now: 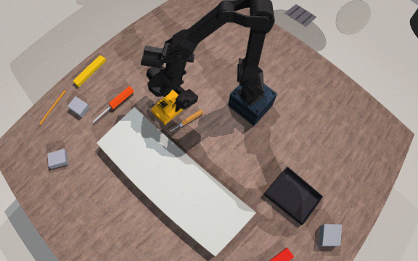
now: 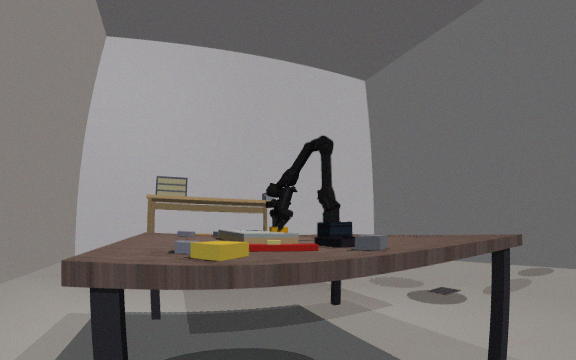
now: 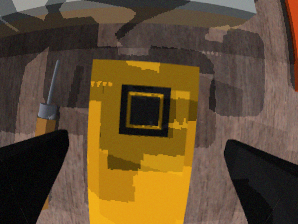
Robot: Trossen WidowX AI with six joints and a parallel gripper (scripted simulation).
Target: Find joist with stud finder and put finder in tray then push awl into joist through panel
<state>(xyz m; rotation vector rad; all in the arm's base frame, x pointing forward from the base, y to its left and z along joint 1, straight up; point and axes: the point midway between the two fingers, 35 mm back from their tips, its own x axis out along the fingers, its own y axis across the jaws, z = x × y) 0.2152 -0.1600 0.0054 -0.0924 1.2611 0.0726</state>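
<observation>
Your arm [image 1: 203, 30] [image 2: 326, 175] arches up from its base, elbow high, forearm sloping down to the base side of the floor panel [image 1: 180, 181] [image 2: 258, 236] [image 3: 220, 7]. Gripper [image 1: 173, 97] [image 2: 280, 226] [image 3: 148, 144] points down near the panel's end farther from the tray [image 1: 292, 196]. Fingers wide apart, nothing clamped; in the wrist view you have one to each side of the stud finder [image 1: 165, 112] [image 2: 276, 229] [image 3: 155, 195], with gaps showing. From above, their height over the counter [image 1: 339, 127] [image 2: 293, 272] is hard to judge.

Stud finder: yellow, on the counter just beside the panel's base-side long edge. Raised part on top; black square with a thin yellow outline faces you in the wrist view. Orange-handled awl [image 1: 192, 117] [image 3: 46, 124] lies near that same edge, its metal tip toward the panel. Tray sits off the panel's other end, nothing in it.
</observation>
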